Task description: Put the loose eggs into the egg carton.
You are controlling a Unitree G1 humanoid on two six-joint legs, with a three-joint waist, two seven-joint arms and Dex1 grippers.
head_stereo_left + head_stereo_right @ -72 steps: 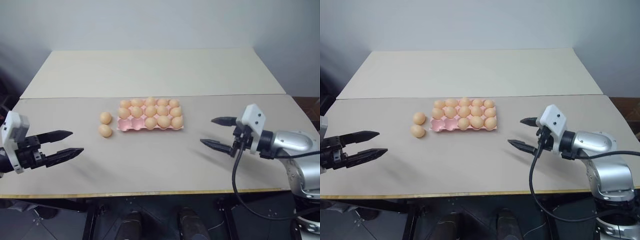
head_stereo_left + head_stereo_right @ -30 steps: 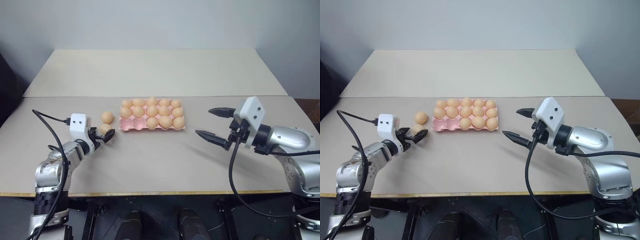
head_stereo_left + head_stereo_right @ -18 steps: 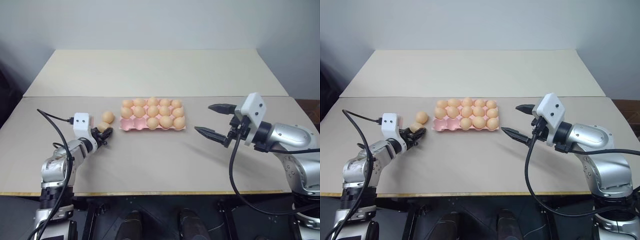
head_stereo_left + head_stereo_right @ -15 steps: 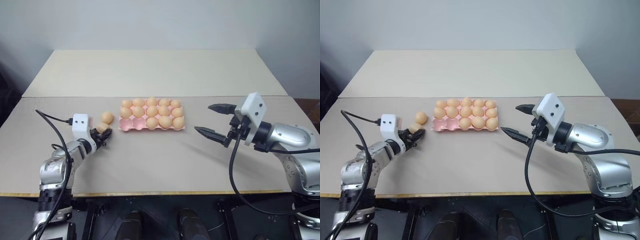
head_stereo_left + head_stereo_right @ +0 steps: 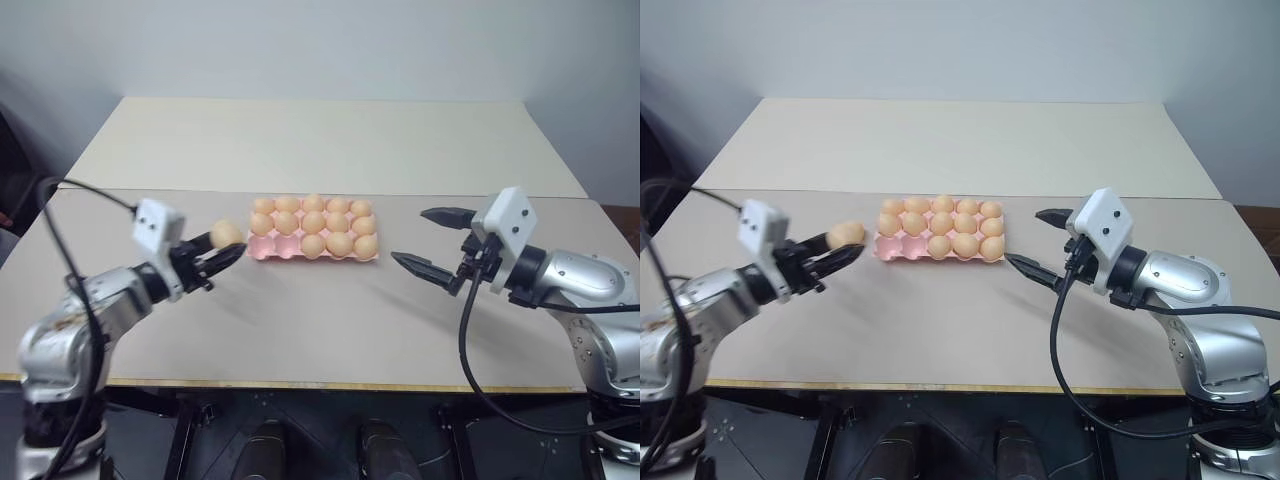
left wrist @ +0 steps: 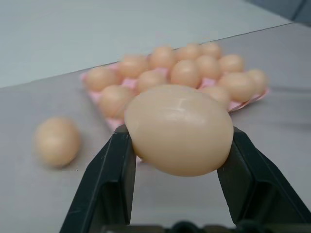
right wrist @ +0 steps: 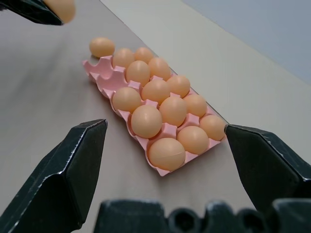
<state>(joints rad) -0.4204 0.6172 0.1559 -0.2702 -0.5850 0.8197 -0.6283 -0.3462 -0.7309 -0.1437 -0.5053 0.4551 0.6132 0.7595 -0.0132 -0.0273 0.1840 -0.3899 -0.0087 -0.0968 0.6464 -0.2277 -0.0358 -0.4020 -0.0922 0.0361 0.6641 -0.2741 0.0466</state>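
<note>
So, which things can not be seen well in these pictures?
- Second loose egg: in the head views the left gripper and its held egg hide it.
- Empty cups of the egg carton: hidden behind the held egg in the left wrist view.
- Right gripper: cut off by the right wrist view's edge.

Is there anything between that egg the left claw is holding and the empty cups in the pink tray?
Nothing visible blocks it. The left claw holds the egg above the table, just beside the egg carton, whose empty cups are on its near left corner. Another loose egg lies by the carton's left end, off that path.
</note>
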